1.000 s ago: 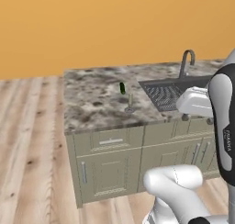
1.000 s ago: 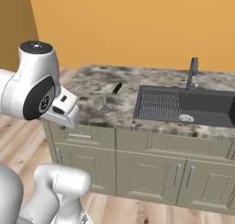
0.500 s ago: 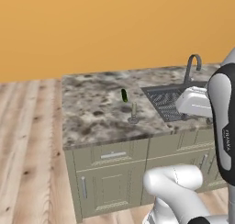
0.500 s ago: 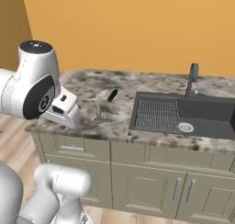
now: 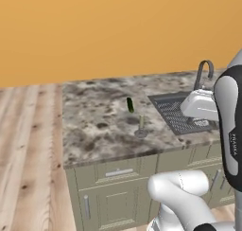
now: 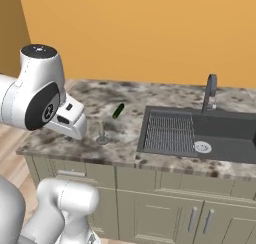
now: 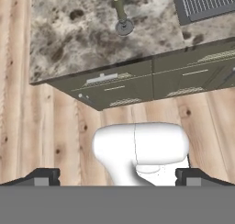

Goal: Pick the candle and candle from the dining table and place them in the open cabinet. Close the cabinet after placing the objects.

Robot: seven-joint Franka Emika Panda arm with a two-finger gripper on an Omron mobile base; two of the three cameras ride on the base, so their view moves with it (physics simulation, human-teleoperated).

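Gripper: its two dark fingertips (image 7: 117,177) show at the bottom of the hand view, far apart at the left and right edges, spread wide with nothing between them; it hangs over the wood floor (image 7: 55,126) in front of the dining table (image 7: 69,39).
Candle, upright: one greyish candle (image 5: 141,126) on a round silver-grey base stands on the stone top, near the front edge and left of the sink (image 6: 220,133). The hand view shows its pale top and base (image 7: 121,16) from above.
Candle, lying: one small dark green stick (image 5: 130,104) lies on the stone just behind the upright one, apart from it; the right base view shows it tilted (image 6: 118,111). Whether it is the second candle I cannot tell.
Right base view alone: the full dark sink basin with its drain and ribbed rack.
All three views: the wood floor running left of the table.
Faucet: one, curved, grey (image 5: 204,74), behind the sink.
Drawers: olive-grey fronts (image 7: 114,87) under the top, seen in all three views.
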